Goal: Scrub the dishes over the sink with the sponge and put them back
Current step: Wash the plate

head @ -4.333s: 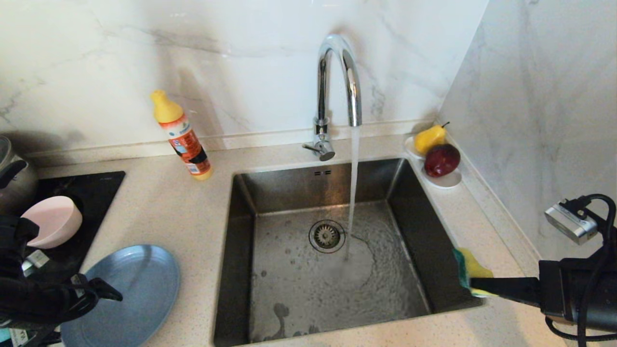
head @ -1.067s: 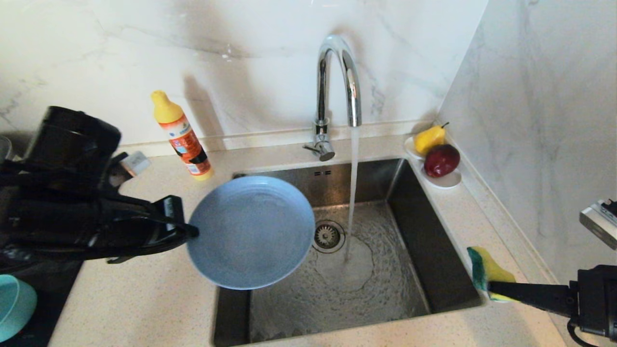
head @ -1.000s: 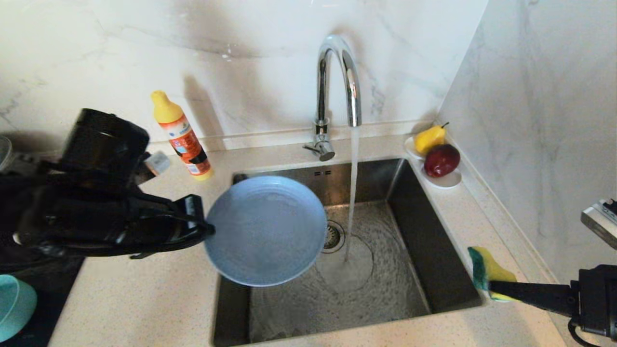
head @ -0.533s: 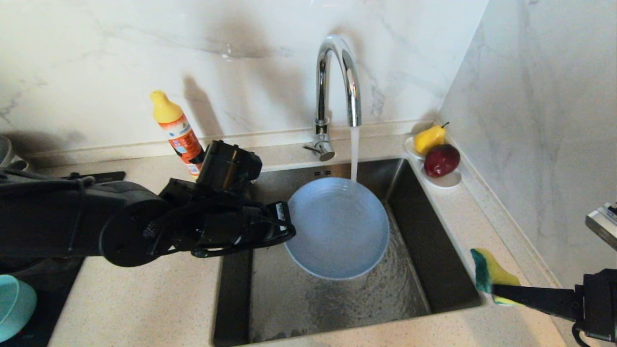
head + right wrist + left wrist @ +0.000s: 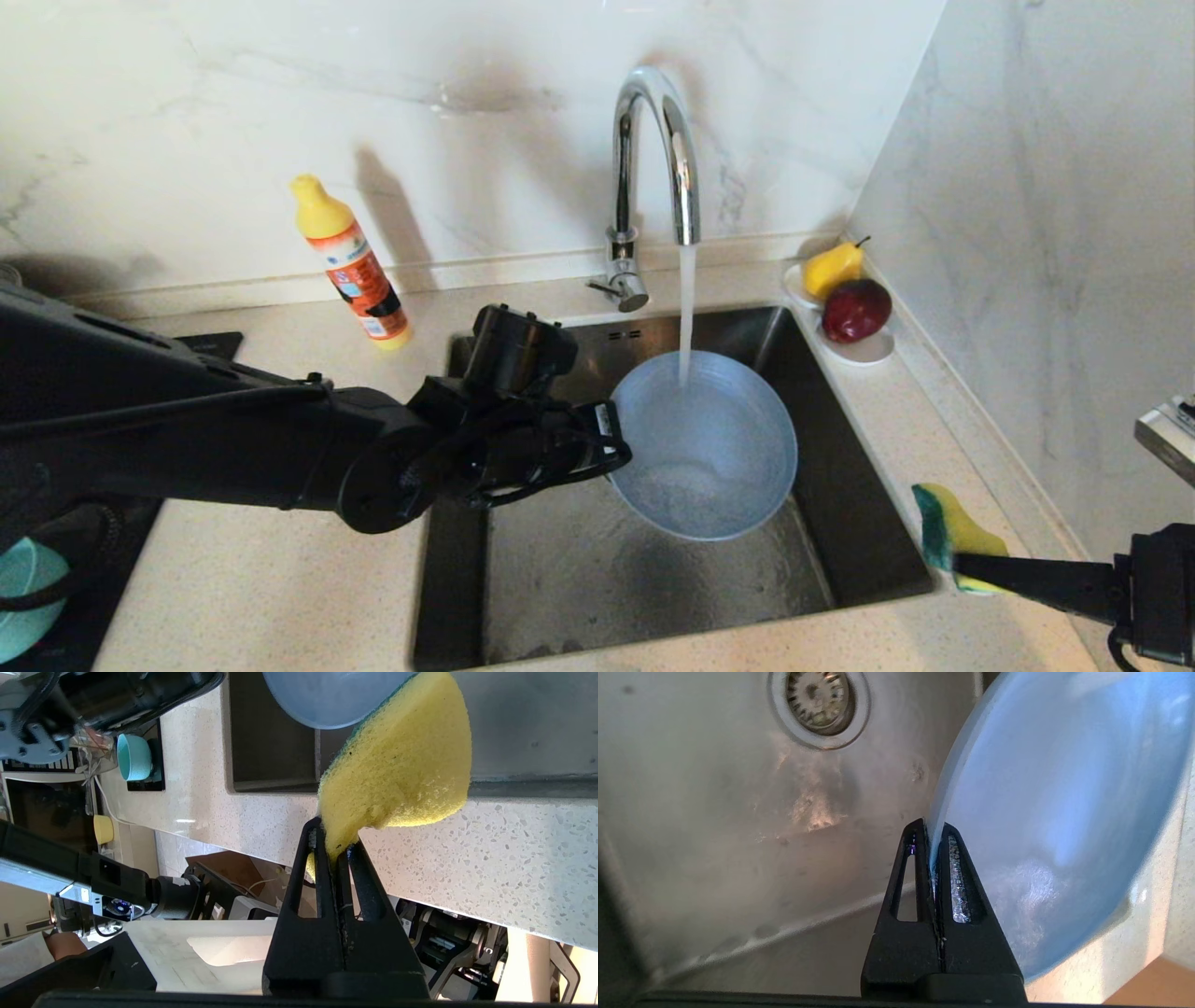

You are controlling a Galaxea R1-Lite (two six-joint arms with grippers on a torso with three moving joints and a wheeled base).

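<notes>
Overhead head view, two close wrist views

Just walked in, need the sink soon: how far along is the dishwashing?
Early. The left tool holds the plate by its rim under the running tap. The right tool grips the sponge at the sink edge, no scrubbing yet. The teal bowl waits.

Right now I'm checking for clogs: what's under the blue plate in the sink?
Wet steel sink floor under the plate held by the left gripper. The drain shows only from the wrist.
</notes>
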